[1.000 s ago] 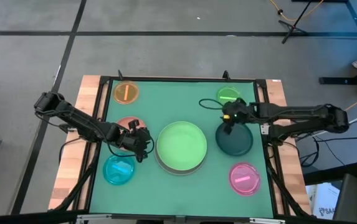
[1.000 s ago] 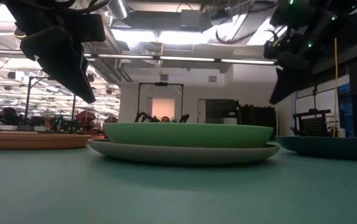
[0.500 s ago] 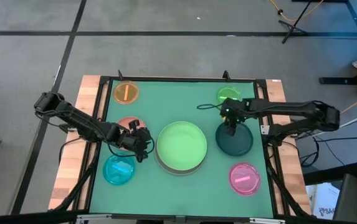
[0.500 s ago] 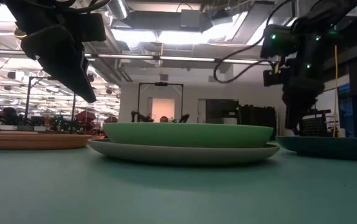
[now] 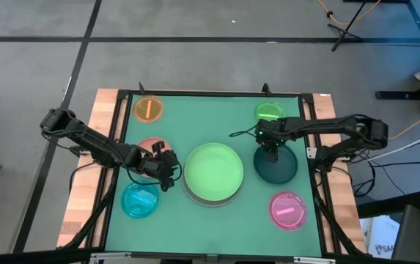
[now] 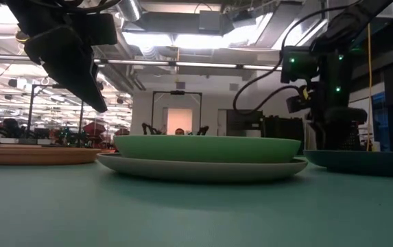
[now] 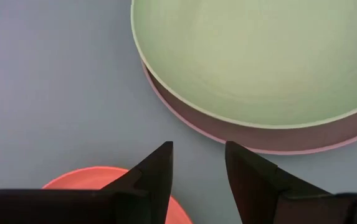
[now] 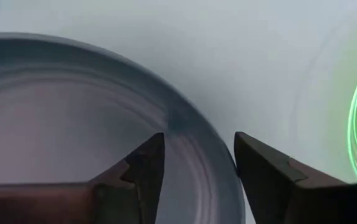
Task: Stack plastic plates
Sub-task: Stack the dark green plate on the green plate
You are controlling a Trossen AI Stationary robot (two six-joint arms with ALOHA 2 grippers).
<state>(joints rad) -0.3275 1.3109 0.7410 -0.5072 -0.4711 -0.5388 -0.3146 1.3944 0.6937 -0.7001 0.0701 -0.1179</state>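
The right gripper [image 5: 270, 154], fingers spread, straddles the far rim of the dark green plate [image 5: 277, 167] right of the light green plate [image 5: 213, 170], while the left gripper [image 5: 167, 170], also spread, hovers over the salmon plate [image 5: 145, 146] on its left.

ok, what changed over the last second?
The right gripper turned to point more steeply down and sank lower over the far rim of the dark green plate, fingers open astride the rim, not yet closed. The left gripper stayed open above the salmon plate. The light green plate and the small plates didn't move.
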